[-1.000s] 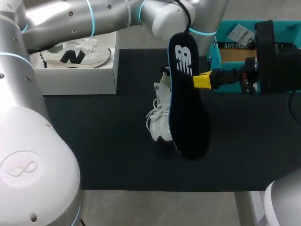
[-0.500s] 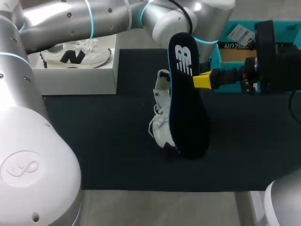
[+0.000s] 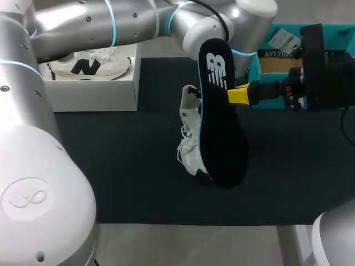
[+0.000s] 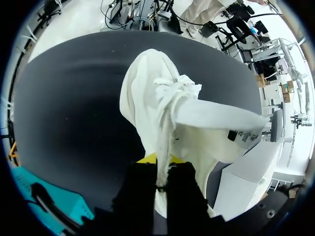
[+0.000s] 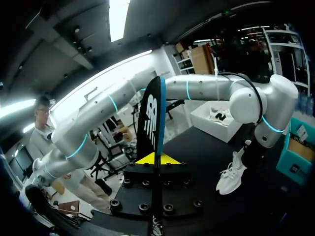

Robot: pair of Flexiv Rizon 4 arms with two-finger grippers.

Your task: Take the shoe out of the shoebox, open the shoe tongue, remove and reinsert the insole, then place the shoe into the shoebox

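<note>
Shoe (image 3: 190,141), white with white laces, is out of the shoebox and held by the left pincer (image 4: 158,160). Far off to that pincer's side sits a white box (image 3: 89,91) with a second shoe (image 3: 91,65) on top. The left arm (image 3: 111,22) stretches over to the middle of the black mat (image 3: 111,166). Its two fingers are close together and pinch the shoe's back edge from both sides. The shoe hangs under the pincer, heel up and toe down by the mat. I cannot tell if the toe touches. Just beside the shoe is the dark insole (image 3: 222,127). It is out of the shoe and up in the air. The right pincer (image 3: 238,95) squeezes one side edge of it, with the yellow tips very close together on the thin insole. Close by the right pincer sits the teal shoebox (image 3: 256,66).
</note>
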